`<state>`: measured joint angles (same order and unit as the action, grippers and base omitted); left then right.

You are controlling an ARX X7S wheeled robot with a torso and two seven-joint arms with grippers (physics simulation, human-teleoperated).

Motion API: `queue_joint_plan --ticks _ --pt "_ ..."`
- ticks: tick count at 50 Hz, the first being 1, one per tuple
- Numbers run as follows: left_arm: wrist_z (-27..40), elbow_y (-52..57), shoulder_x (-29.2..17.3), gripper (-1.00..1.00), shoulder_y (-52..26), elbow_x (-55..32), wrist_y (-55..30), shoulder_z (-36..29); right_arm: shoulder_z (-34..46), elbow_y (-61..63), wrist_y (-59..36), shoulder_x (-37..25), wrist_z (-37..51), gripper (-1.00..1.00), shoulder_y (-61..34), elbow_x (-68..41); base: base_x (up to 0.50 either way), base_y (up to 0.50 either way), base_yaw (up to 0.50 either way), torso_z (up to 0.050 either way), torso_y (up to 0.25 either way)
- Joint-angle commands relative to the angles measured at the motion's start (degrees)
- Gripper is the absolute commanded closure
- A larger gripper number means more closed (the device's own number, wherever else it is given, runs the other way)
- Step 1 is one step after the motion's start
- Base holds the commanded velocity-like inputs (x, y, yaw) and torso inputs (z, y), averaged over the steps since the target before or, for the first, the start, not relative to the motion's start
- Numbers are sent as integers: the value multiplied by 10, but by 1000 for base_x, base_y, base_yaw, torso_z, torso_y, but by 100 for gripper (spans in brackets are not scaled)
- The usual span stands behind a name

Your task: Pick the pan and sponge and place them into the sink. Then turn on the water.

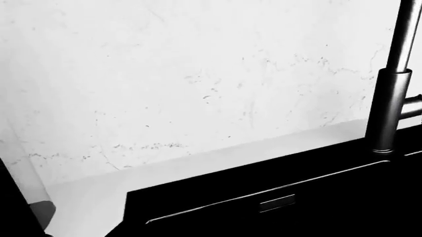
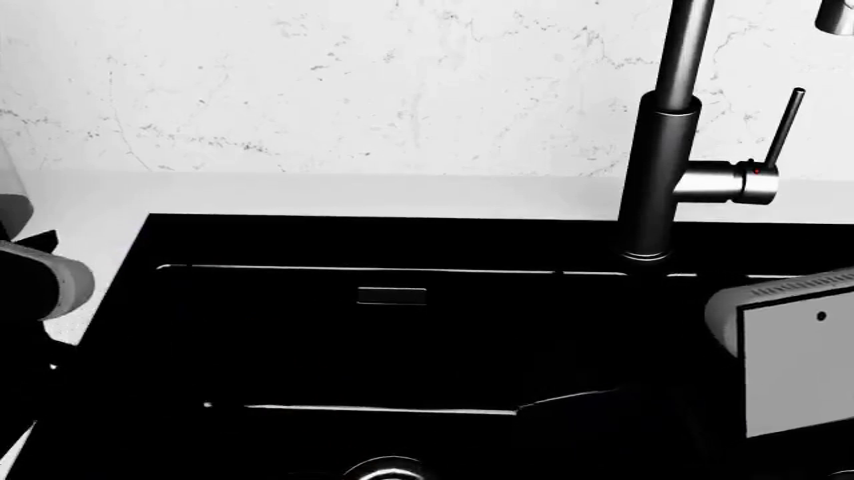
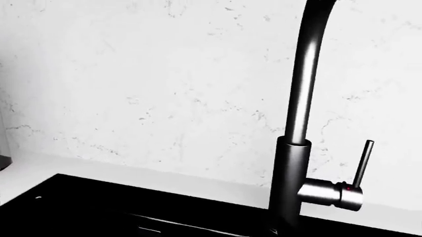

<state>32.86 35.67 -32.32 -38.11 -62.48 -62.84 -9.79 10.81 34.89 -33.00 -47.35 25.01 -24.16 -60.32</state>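
One tall dark grey tap [image 2: 661, 170] rises at the back rim of the black sink [image 2: 400, 330], its thin lever [image 2: 782, 125] upright at the side and no water running. White marble wall [image 2: 334, 80] and pale worktop [image 2: 107, 210] frame the basin. Neither pan nor sponge can be made out. Both tools are out of sight, their state unknown.

Our body: pale casings with dark parts

Beside the tap we show a light grey boxy arm housing [image 2: 787, 350] with a ribbed top edge and one small dark dot; opposite it, a rounded grey-white arm segment [image 2: 47, 285] over black.
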Motion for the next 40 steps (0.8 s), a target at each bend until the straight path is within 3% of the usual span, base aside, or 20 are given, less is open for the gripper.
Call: queue_joint_plan --ticks 1,3,16,40 --pt "20 11 -10 -100 -20 14 -2 7 -32 -24 50 26 14 -100 35 12 0 0 0 0 0" --pt "15 12 -16 -100 -14 23 6 8 -52 -24 80 33 8 -100 53 18 0 0 0 0 0" --pt "-8 -13 -17 -100 25 58 48 0 -42 -16 53 -1 23 -100 55 46 0 -9 0 0 0" --pt "-17 -23 -22 -100 44 70 72 0 -27 -15 48 0 23 -100 48 62 137 -168 0 0 0"
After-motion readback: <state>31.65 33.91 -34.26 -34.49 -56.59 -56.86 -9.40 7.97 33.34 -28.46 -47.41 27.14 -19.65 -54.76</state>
